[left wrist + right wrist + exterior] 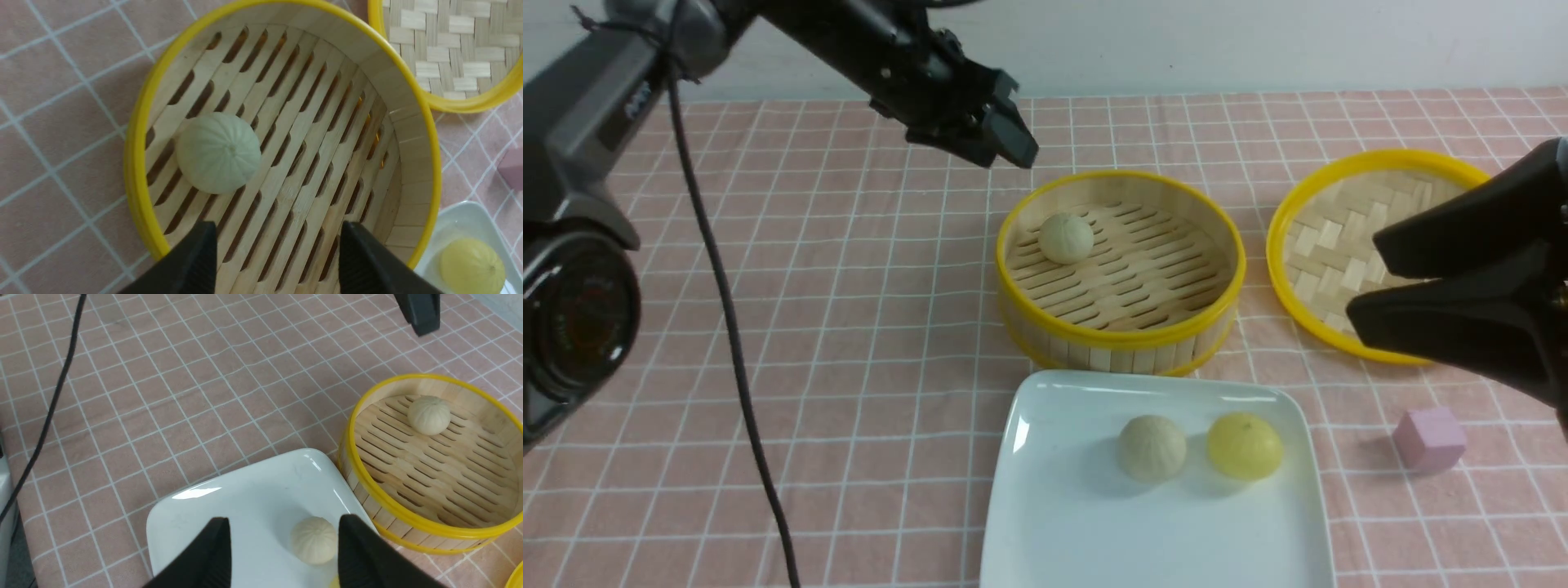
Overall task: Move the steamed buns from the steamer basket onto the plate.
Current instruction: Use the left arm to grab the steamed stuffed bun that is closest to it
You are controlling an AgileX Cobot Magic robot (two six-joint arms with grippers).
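Observation:
The steamer basket (1123, 336) stands mid-table with one pale steamed bun (1066, 238) at its far left. In front of it, the white plate (1054, 506) carries a pale bun (1152, 447) and a yellow bun (1245, 445). My left gripper (1013, 135) hangs open above the basket's far-left rim. In its wrist view, the bun (218, 152) lies ahead of the empty left gripper (276, 232). My right gripper (1364, 278) hovers open at the right. In its wrist view, the right gripper (284, 528) is above the plate (229, 514), with the pale bun (314, 540) below the gap.
A shallow woven lid (1339, 245) with a yellow rim lies right of the basket. A small pink cube (1429, 439) sits right of the plate. A black cable (727, 327) hangs down on the left. The pink checked cloth ends at a wall behind.

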